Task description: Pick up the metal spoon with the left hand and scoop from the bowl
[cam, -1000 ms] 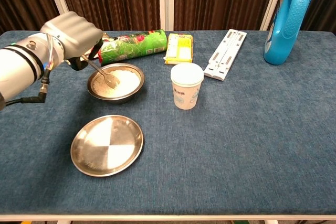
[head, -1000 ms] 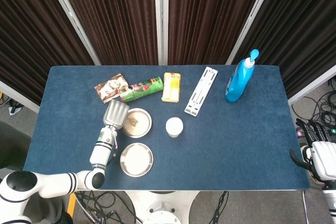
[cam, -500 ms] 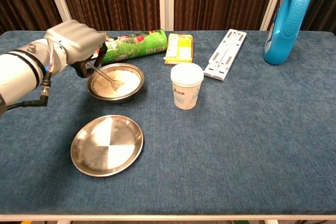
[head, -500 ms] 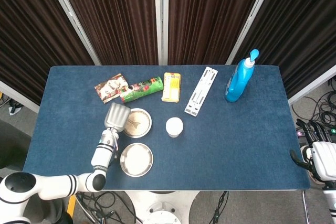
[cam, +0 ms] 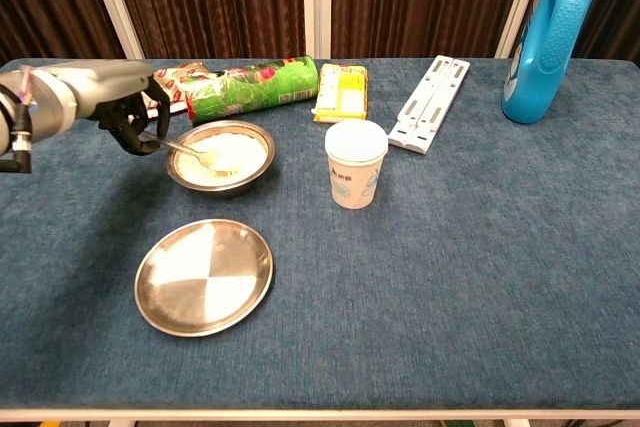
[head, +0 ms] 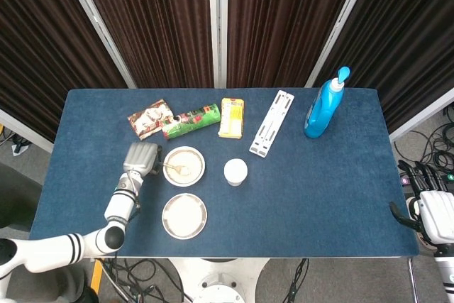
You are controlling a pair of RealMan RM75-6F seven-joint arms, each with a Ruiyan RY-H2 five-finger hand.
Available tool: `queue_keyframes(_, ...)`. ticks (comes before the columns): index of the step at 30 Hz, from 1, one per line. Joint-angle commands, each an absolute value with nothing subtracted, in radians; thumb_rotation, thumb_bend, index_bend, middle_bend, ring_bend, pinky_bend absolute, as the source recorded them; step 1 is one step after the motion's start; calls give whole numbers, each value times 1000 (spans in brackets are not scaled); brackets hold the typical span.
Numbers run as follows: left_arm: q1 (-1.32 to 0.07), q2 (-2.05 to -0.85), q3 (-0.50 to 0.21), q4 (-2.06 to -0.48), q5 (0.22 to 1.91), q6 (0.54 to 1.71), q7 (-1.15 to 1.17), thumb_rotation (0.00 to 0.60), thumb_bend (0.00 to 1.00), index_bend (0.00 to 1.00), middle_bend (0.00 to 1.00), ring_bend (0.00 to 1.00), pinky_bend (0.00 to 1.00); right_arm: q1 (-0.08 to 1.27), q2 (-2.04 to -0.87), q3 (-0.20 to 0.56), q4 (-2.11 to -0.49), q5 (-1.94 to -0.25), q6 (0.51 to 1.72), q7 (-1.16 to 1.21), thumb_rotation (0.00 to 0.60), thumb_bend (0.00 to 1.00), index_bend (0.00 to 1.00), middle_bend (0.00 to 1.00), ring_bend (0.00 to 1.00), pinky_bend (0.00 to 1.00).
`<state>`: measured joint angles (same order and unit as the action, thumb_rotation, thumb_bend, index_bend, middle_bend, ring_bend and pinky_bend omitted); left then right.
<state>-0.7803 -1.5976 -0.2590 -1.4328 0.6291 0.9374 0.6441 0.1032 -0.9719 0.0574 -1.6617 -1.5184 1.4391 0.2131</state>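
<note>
Blue cloth table; my left hand [cam: 120, 107] grips the thin, stiff, probably slippery metal spoon [cam: 190, 150] by its handle end, tip in the bowl [cam: 220, 157]

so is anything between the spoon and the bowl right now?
Nothing visible. The left hand holds the metal spoon by its handle, and the spoon's tip already sits in the bowl, on the pale contents. The plate lies nearer the front edge, clear of it.
</note>
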Motion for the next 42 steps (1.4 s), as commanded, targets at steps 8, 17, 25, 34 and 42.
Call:
queue_keyframes(8, -804, -1500, -292, -1511, 651, 909, 569, 600, 479, 645, 921, 876, 1000, 107, -973, 60, -1667, -1515, 1435, 206, 600, 270, 0, 158, 0, 0)
queue_keyframes(17, -913, -1487, -320, -1575, 576, 899, 621, 600, 479, 646, 920, 876, 1000, 107, -970, 62, -1654, -1505, 1427, 219, 600, 269, 0, 158, 0, 0)
queue_keyframes(25, -1036, -1495, -337, -1622, 477, 932, 706, 600, 479, 645, 919, 876, 1000, 112, -970, 66, -1638, -1499, 1419, 234, 600, 269, 0, 158, 0, 0)
queue_keyframes(34, -1164, -1580, -312, -1622, 417, 1022, 830, 600, 479, 645, 918, 876, 1000, 110, -962, 68, -1628, -1498, 1422, 245, 600, 269, 0, 158, 0, 0)
queue_keyframes(42, -1216, -1669, -263, -1567, 423, 1095, 910, 600, 479, 645, 918, 876, 1000, 105, -963, 66, -1622, -1496, 1423, 253, 600, 268, 0, 158, 0, 0)
